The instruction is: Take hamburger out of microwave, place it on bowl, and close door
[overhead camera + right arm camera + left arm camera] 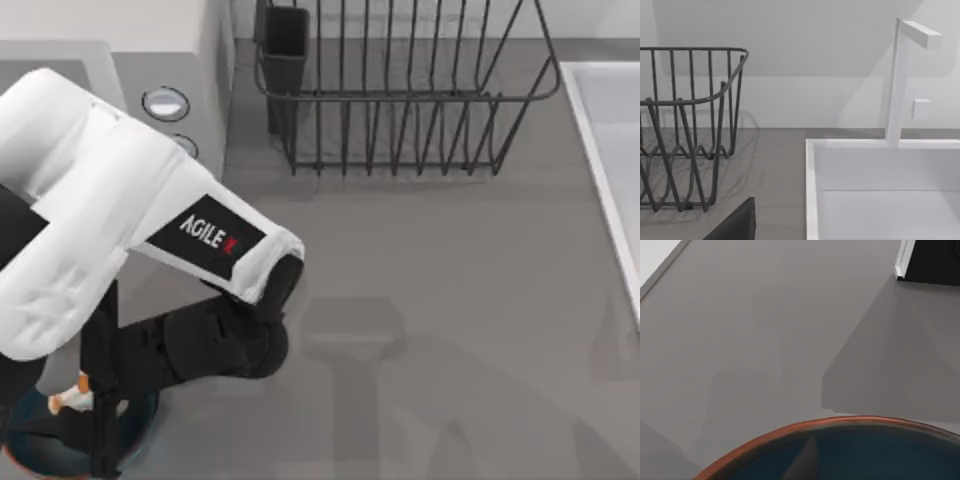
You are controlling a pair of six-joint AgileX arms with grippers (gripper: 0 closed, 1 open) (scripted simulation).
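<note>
Left gripper over bowl at table's front-left corner, hamburger at its fingers.

Seen from top: hamburger's cream-orange edge peeked out beside black fingers, above bowl's teal inside; whether clamped or let go, couldn't tell. Left wrist view: bowl's reddish rim close below, bare grey table beyond. Farther back: microwave w/ silver knobs at rear left, black wire dish rack rear centre, white sink at right. Right arm parked.
</note>
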